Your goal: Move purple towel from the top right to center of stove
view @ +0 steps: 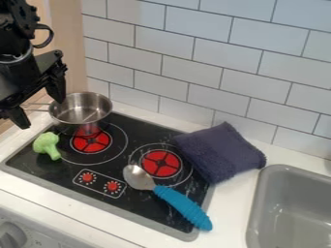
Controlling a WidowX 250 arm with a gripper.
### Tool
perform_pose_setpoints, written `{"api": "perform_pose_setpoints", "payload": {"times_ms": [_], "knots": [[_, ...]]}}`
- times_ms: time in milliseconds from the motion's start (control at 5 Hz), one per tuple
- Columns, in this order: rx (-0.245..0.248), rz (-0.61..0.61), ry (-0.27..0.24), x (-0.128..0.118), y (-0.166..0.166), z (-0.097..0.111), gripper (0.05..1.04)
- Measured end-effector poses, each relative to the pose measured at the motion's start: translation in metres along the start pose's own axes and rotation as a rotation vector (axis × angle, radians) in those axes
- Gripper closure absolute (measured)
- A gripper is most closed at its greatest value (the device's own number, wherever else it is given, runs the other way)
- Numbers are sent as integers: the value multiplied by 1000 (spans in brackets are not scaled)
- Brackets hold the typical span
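Your fingers: spread wide apart with nothing between them; the gripper (42, 114) is at the upper left, beside the metal pot (81, 114), well apart from the towel.
Purple towel: you have it at the back right of the stove (148, 206), folded and lying partly over the stove's right edge, partly on the desk (223, 213), with the tiled wall (194, 72) behind it.
Right burner (160, 163): just beside the towel's left side, nearer the center you are aiming for.
Done so far: nothing you could count as placement; the towel is off-center and ungrasped.
Left for you: reach across, grasp the cloth, lift it, bring it left and forward to the middle of the stove, then let go.
Around your target: the spoon (161, 190) has its metal bowl near the center and its blue handle toward the front right; the broccoli (47, 145) sits at the left.
Your likely snag: the towel could drape over the spoon or nudge it as you set it down.
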State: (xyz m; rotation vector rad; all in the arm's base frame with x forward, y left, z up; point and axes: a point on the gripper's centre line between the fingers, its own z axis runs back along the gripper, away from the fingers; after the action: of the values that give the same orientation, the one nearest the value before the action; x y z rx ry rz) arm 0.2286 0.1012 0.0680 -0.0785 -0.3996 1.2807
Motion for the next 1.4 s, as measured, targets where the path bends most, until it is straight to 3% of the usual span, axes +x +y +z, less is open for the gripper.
{"api": "perform_pose_setpoints", "payload": {"times_ms": [200,400,800,1400], "knots": [[36,1,28,-9,11,-6,85],[58,-67,52,-22,0,-3,85],[18,-179,56,-48,-34,4,85],[-53,-468,144,-106,-106,-12,85]]}}
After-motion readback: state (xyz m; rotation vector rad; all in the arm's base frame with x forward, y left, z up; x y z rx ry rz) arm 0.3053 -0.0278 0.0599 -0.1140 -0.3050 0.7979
